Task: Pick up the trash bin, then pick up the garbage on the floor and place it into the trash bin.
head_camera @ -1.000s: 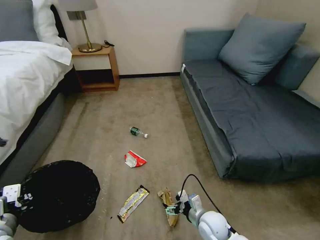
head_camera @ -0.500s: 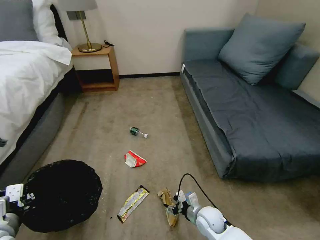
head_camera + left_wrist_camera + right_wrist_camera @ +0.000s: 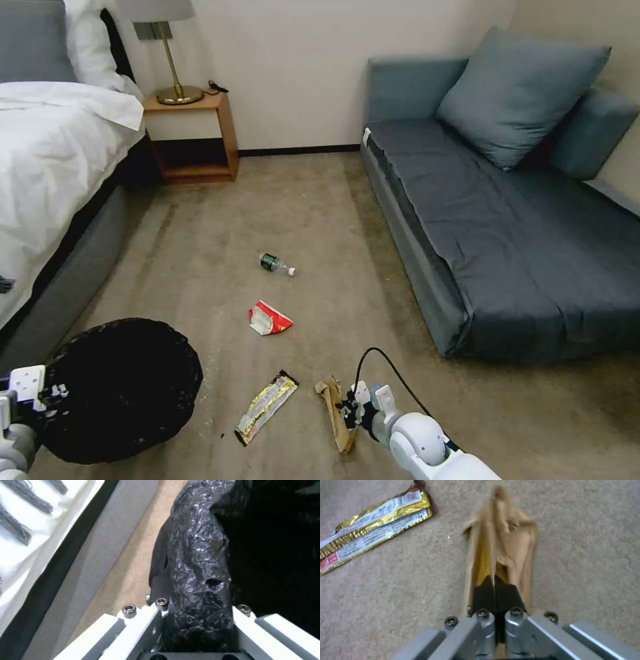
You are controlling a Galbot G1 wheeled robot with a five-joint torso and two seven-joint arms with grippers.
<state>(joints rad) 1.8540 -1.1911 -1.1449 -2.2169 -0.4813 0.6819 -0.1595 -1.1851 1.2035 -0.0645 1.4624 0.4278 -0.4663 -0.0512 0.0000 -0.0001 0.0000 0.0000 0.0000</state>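
1. Left gripper (image 3: pixel 40 400) — low at robot's left, fingers clamped on the rim of the trash bin (image 3: pixel 123 390); in the left wrist view the bag-wrapped rim (image 3: pixel 196 585) sits pinched between the pads. Bin: wide, low, black liner over the edge. Prob. light but bulky; liner looks slick & thin, could slip or tear — a grip on the rim through to the shell seems the sound hold.

2. Wrapper (image 3: pixel 267 407) — long, yellow-silver, flat on carpet between bin & paper bag. Very light, thin, slippery; best pinched at one end or across the narrow width.

3. Packet (image 3: pixel 270 319) — red/white, crumpled, farther out on carpet. Light, soft; take by a raised fold.

4. Bottle (image 3: pixel 275 263) — clear, green label, white cap, lying on its side, farthest out. Light, smooth, rolls; grip across the body.

5. Paper bag (image 3: pixel 333 410) — brown, crumpled, on carpet just right of wrapper. Light, soft, creases easily.

6. Right gripper (image 3: pixel 350 408) — down at the floor, pads (image 3: pixel 483 597) pressed together on a ridge of the paper bag (image 3: pixel 500 545). Hold looks thin — paper may tear.
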